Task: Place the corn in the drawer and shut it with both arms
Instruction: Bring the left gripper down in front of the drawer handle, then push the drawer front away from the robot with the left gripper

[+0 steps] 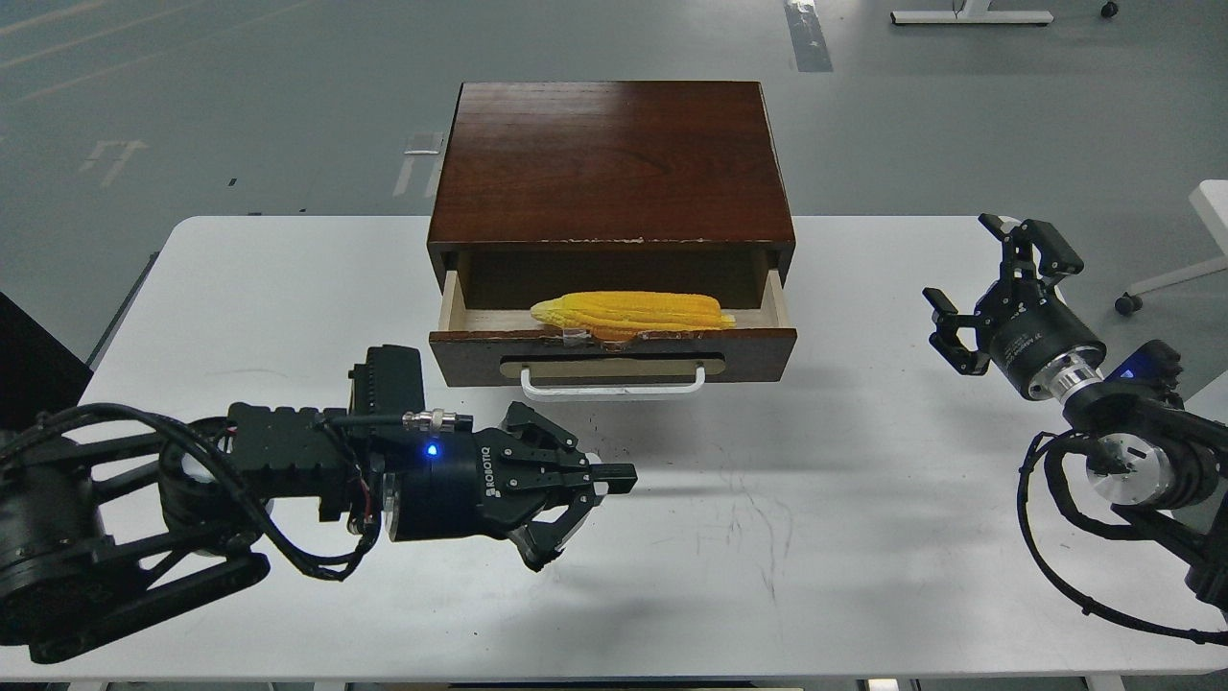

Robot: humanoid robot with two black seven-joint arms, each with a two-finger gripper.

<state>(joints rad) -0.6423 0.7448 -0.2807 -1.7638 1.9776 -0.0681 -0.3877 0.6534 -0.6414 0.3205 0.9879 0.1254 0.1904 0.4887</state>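
Note:
The yellow corn (628, 314) lies lengthwise inside the pulled-out drawer (748, 344), close to its chipped front rim. The drawer front has a white bar handle (612, 387) on a tan plate. The drawer belongs to a dark brown cabinet (614, 163) at the table's back middle. My left gripper (585, 513) is closed and empty, well above the table, in front of the drawer's left part. My right gripper (988, 278) is open and empty, at the right, well clear of the cabinet.
The white table (863, 537) carries dark scuff marks in front of the drawer. The left arm's cabled body (192, 509) lies along the front left. The right arm's wrist (1132, 461) sits at the right edge. Grey floor lies beyond.

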